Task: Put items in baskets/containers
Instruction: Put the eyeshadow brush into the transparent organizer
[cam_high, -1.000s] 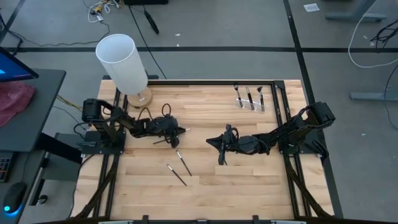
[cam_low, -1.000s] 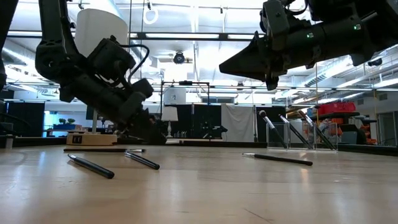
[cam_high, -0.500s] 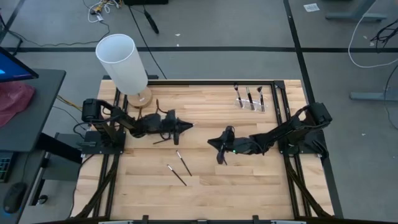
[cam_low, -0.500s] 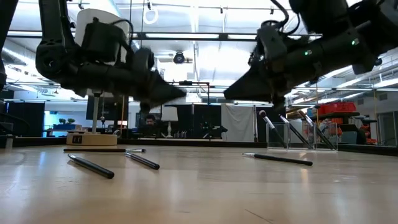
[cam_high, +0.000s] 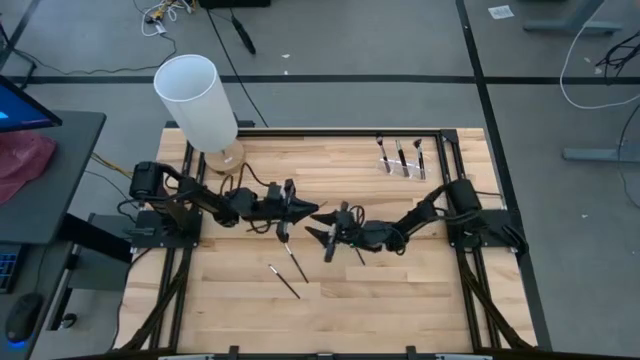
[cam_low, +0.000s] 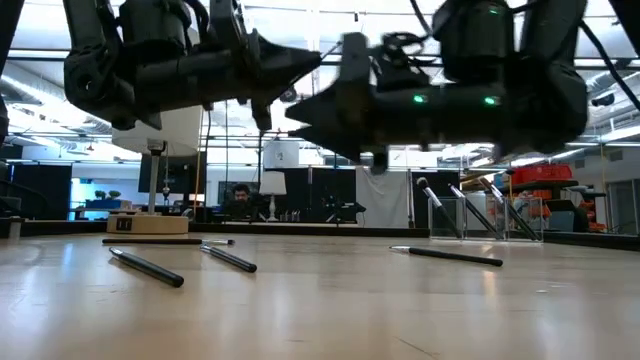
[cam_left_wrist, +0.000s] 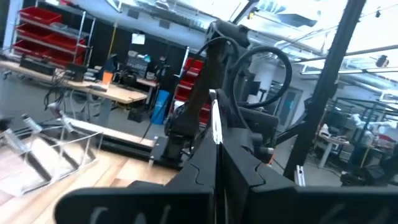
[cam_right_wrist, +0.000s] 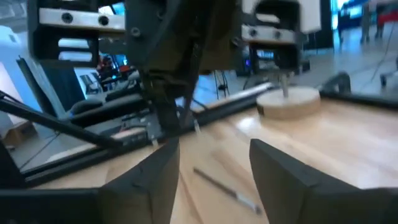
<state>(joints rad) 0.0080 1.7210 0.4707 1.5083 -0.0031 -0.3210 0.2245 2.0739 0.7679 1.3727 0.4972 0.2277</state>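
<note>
Hand to hand, the two arms met above the middle of the tabletop (cam_high: 400, 300), tips nearly touching. The left hand (cam_high: 312, 212) was clamped on a brush (cam_high: 286, 203), which ran along its fingers with one end sticking out past the tips; the left wrist view showed those fingers pressed together around the thin shaft (cam_left_wrist: 214, 127). The right hand (cam_high: 312, 232) faced it with fingers spread apart, as its own wrist view made plain (cam_right_wrist: 214, 168), gripping nothing. Judging by this, the step in hand was a handover, so that the right arm could carry the brush to the clear holder (cam_high: 402, 160) near the far right corner, where three brushes already stood. To do it well, the right hand would need to close on a free stretch of handle beyond the left fingertips, squarely across it, and the left should let go only once that grip was firm, or the brush would likely drop or swing. Both arms were raised well above the table and almost level, forearms pointing inward. Loose brushes (cam_high: 293, 262) lay on the tabletop just below the meeting point, with another (cam_high: 283, 281) beside them.
</note>
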